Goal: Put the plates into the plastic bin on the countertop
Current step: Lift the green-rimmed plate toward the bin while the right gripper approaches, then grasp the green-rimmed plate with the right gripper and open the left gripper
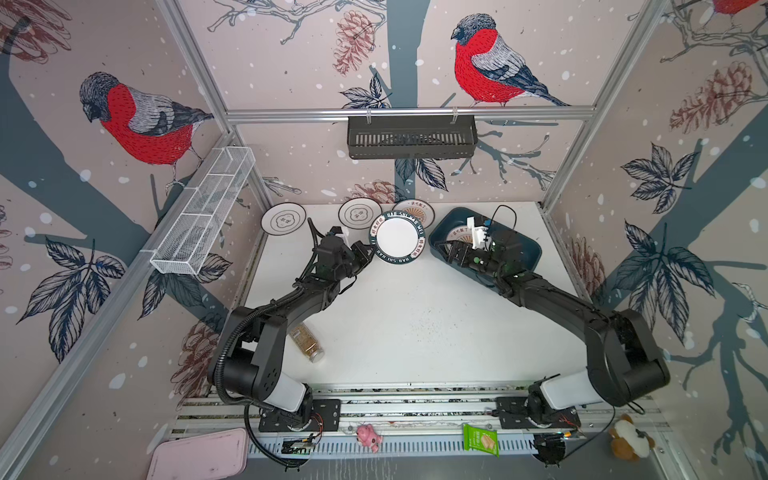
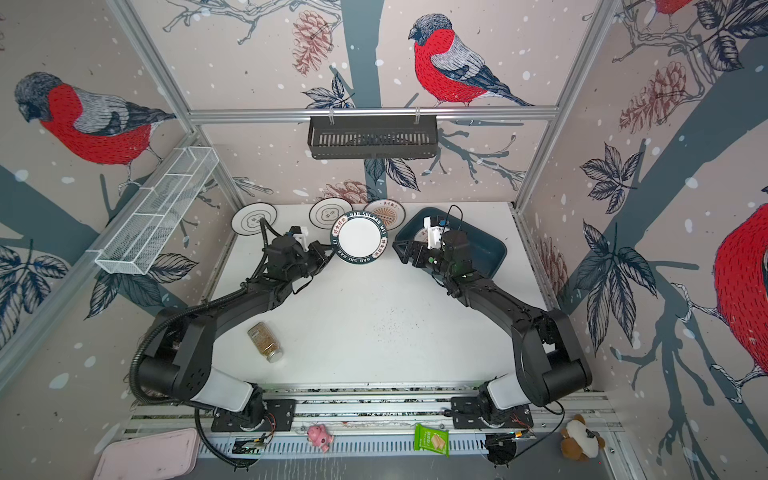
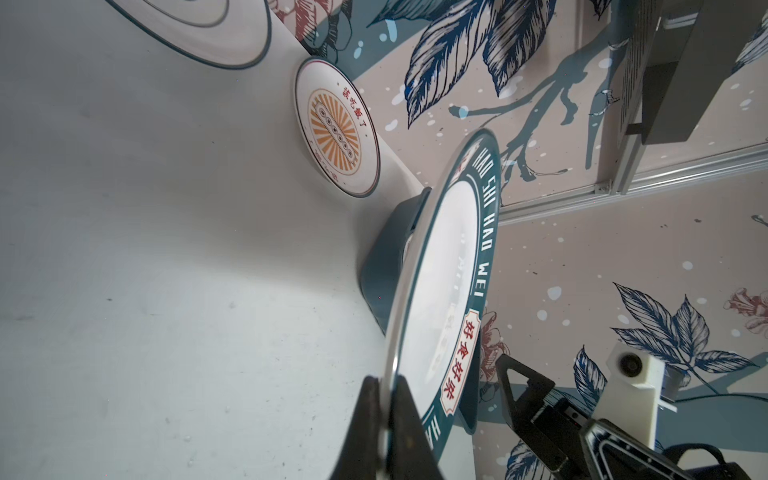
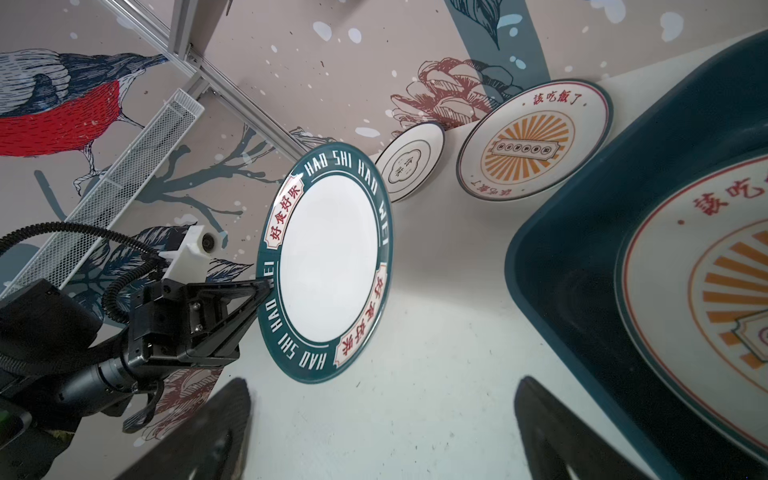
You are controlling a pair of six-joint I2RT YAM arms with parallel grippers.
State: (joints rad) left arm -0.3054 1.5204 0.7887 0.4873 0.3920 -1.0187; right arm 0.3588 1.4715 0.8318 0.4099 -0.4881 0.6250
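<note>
Three plates lie along the far edge of the counter [image 1: 415,324]: a cloud plate [image 1: 283,219] at the far left corner, a second cloud plate [image 1: 359,213] near the middle, and a sunburst plate [image 1: 417,210] beside it, partly covered in both top views by the green plate [image 1: 397,237]. The left claw [image 1: 371,253] is pinching the green plate by its near-left rim and holds it face up, clear of the counter, near the middle of the far edge and just left of the bin [image 1: 528,251]. The bin sits at the far right corner with another sunburst plate [image 4: 706,270] flat inside it. The right claw [image 4: 384,380] is spread wide at the bin's left end, pointing toward the green plate. A jar [image 1: 307,343] lies on its side near the left edge.
</note>
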